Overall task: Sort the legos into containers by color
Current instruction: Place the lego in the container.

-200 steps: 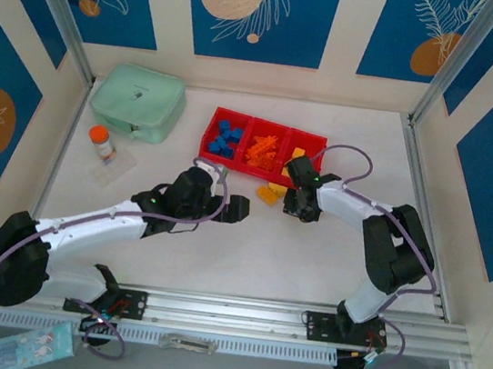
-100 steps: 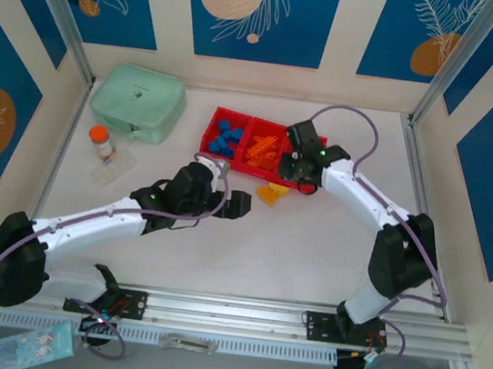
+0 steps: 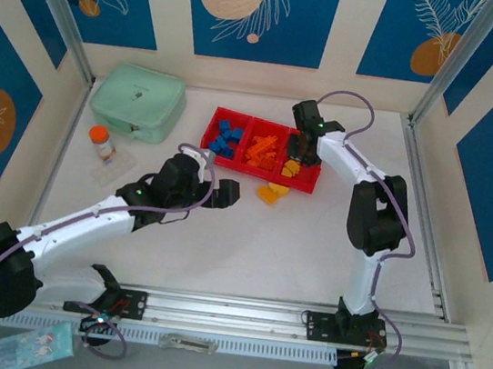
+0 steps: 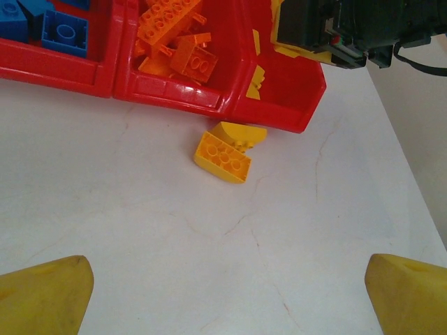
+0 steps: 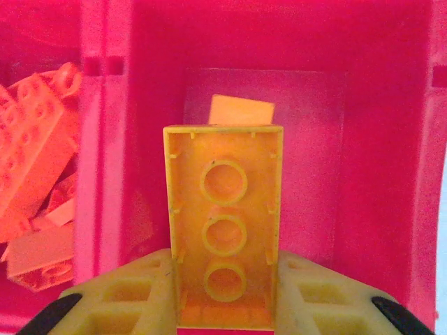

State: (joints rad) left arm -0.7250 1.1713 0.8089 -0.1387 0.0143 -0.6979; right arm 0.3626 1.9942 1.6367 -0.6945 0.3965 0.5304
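Overhead view: a white table (image 3: 266,242) holds a red tray (image 3: 207,138) with three compartments side by side, just above the centre of the frame. Blue legos (image 3: 225,138) fill the compartment at the picture's left end and orange legos (image 3: 263,150) fill the middle one.

The right gripper (image 3: 296,155) hangs over the compartment at the picture's right end. In its wrist view, the right gripper (image 5: 227,293) is closed on the bottom end of a yellow brick (image 5: 225,223). The brick's hollow underside faces the camera, above that compartment's red floor, where a few yellow legos lie.

Two loose yellow legos (image 3: 271,193) sit touching each other on the table, just below the tray's lower right corner. The left gripper (image 3: 222,195) is to their left in the frame, spread wide and holding nothing. Its wrist view shows its yellow fingertips (image 4: 42,293) in the bottom corners.

A mint-green box (image 3: 137,100) and an orange-capped bottle (image 3: 101,141) stand at the upper left.
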